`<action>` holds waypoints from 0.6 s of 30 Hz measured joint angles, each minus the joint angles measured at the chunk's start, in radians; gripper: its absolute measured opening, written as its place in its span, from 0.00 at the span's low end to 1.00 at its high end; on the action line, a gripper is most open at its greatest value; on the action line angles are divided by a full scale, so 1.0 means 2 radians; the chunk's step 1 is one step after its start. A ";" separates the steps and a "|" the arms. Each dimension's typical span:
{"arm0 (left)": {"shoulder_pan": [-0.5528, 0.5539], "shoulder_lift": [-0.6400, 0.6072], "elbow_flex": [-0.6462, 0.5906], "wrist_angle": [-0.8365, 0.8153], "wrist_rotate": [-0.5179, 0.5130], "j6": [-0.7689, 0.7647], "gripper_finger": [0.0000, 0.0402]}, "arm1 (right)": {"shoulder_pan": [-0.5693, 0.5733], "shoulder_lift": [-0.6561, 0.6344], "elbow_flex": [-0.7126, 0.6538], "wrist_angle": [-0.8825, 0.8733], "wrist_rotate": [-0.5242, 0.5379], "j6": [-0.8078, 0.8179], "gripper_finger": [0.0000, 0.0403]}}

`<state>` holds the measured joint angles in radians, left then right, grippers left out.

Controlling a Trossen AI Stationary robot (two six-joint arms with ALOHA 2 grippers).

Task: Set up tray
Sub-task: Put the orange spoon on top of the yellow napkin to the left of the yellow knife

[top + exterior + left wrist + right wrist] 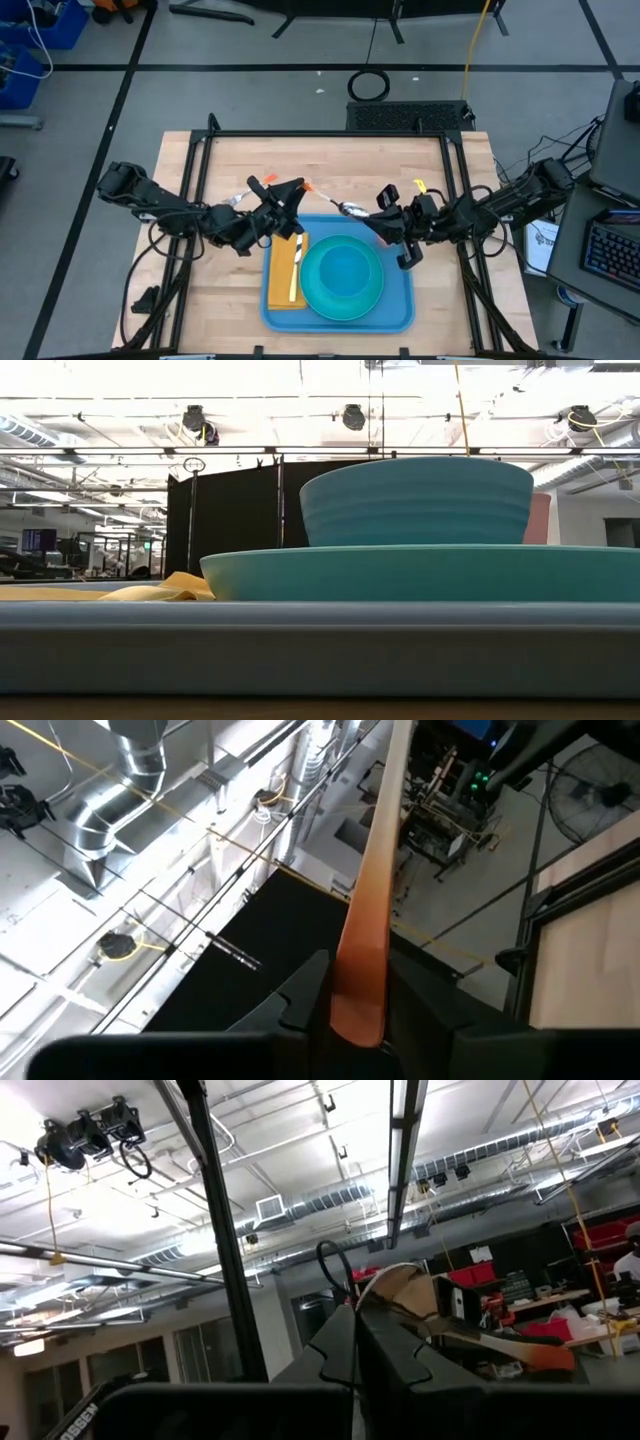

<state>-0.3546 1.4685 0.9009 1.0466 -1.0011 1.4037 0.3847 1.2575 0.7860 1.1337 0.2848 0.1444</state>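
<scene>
The blue tray lies on the worktop near its front edge, carrying a teal plate with a bowl. The left hand pinches an orange-handled utensil. The right hand, fingers pressed together, grips a spoon. Readable writing: "OSSEN"

Plate and napkin fill the tray; table sides open.

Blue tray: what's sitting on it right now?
On the tray: a round teal plate carrying a teal bowl, and beside it a yellow napkin with a yellow-handled utensil lying on it. The tray floor under plate and napkin is covered.
</scene>
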 joint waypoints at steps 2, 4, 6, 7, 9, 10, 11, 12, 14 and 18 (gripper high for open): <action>0.000 0.000 0.000 -0.001 -0.007 0.000 0.20 | 0.000 0.000 0.000 -0.001 0.000 0.001 0.00; -0.001 0.000 0.000 0.000 -0.011 -0.002 0.16 | 0.000 0.000 0.000 -0.001 0.000 0.002 0.00; -0.004 0.000 0.000 0.001 -0.013 -0.001 0.11 | 0.000 0.000 0.000 -0.002 0.000 0.002 0.00; -0.004 0.000 0.000 0.001 -0.014 -0.002 0.08 | 0.000 0.000 0.000 -0.002 -0.001 0.002 0.00; -0.004 0.000 0.000 -0.001 -0.014 -0.001 0.03 | 0.000 0.000 0.000 0.000 -0.001 0.002 0.00; -0.004 0.000 0.000 -0.001 -0.016 -0.005 0.02 | 0.000 0.000 0.000 0.000 -0.001 0.002 0.00; -0.004 0.000 0.000 -0.001 -0.018 -0.012 0.02 | 0.000 0.000 0.000 0.001 -0.002 0.002 0.00; -0.004 0.000 0.000 0.000 -0.021 -0.020 0.02 | 0.000 0.000 0.000 0.001 -0.005 0.002 0.00; -0.004 -0.001 0.000 0.001 -0.027 -0.027 0.02 | 0.001 0.000 0.000 0.001 -0.007 0.002 0.00; -0.006 -0.001 0.000 0.001 -0.056 -0.040 0.02 | 0.000 0.000 0.000 -0.004 -0.004 0.000 0.00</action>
<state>-0.3668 1.4673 0.9009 1.0481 -1.1140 1.3234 0.3855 1.2575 0.7864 1.1260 0.2777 0.1448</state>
